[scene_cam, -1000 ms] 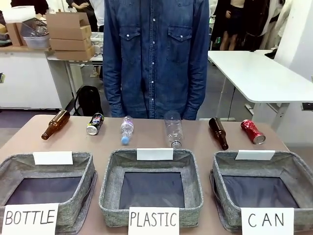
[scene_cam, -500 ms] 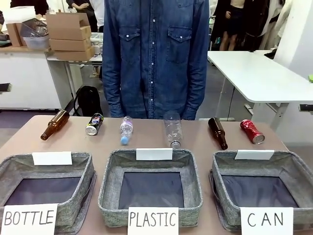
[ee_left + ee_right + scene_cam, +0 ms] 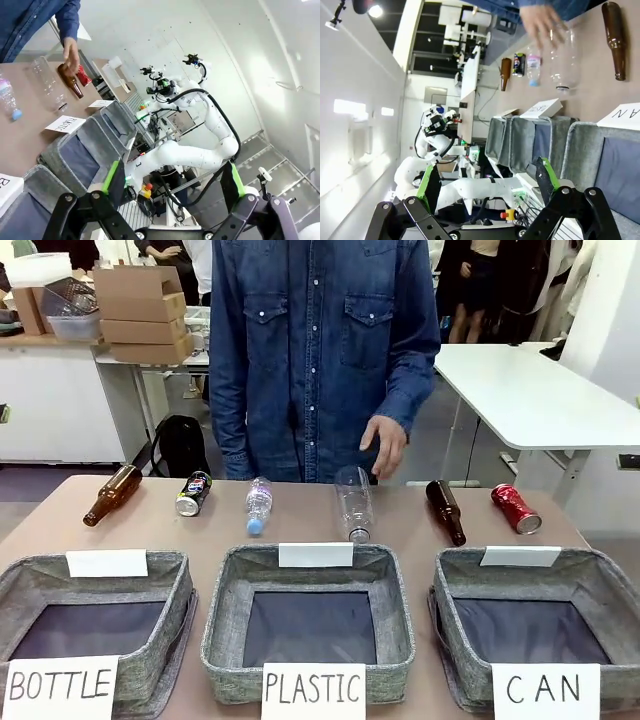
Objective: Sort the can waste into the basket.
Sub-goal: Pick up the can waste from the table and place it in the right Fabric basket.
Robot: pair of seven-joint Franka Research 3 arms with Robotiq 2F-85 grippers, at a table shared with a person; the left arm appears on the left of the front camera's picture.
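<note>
Two cans lie on their sides along the table's far edge. The black can (image 3: 194, 493) (image 3: 519, 64) is at the left, between a brown bottle and a small clear bottle. The red dented can (image 3: 516, 509) (image 3: 82, 76) lies at the far right, just behind the basket (image 3: 455, 585) (image 3: 580, 150) signed "CAN", whose dark floor is bare. My left gripper (image 3: 174, 175) is open in the air, off the table's left end. Off the right end, my right gripper (image 3: 487, 177) also hangs open with nothing between its fingers.
A person in a denim shirt stands at the far side, one hand (image 3: 385, 443) held above a large clear bottle (image 3: 355, 505). Brown glass bottles (image 3: 112, 494) (image 3: 446, 510) lie in the same row. Baskets signed "BOTTLE" (image 3: 175, 590) and "PLASTIC" (image 3: 225, 580) stand left and middle.
The person's hand has come forward into view above the table's far edge, near the large clear bottle. The cans, bottles and baskets have not moved.
</note>
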